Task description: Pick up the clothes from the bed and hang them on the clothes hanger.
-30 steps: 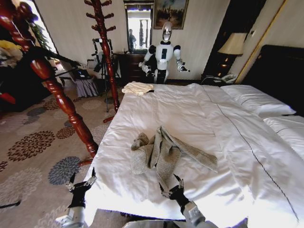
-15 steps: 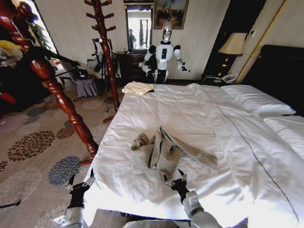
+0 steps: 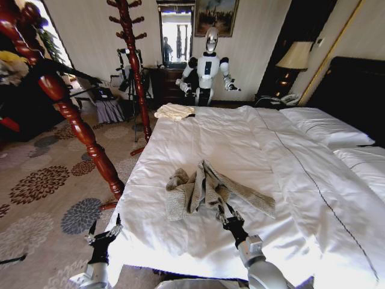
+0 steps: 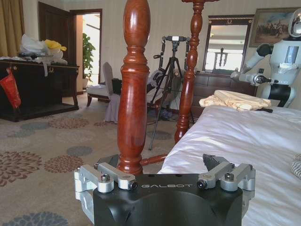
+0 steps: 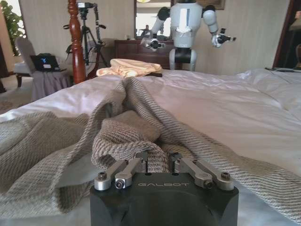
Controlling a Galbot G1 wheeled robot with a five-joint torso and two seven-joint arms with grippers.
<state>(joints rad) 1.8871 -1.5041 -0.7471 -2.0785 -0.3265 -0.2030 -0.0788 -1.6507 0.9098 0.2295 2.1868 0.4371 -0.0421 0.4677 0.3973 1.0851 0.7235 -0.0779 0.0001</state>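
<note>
Right gripper (image 5: 159,162) fingertips on either side of a cardigan (image 5: 117,132) fold — visible.

White bed (image 3: 283,180) carries the crumpled grey-beige cardigan (image 3: 204,192) near its foot, cream folded cloth (image 3: 174,111) at the far corner

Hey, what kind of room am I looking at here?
Most likely a hotel-style bedroom: a large bed with a white duvet and pillows, a bedside lamp, and a framed mirror above a dark wooden dresser on patterned carpet.
</note>
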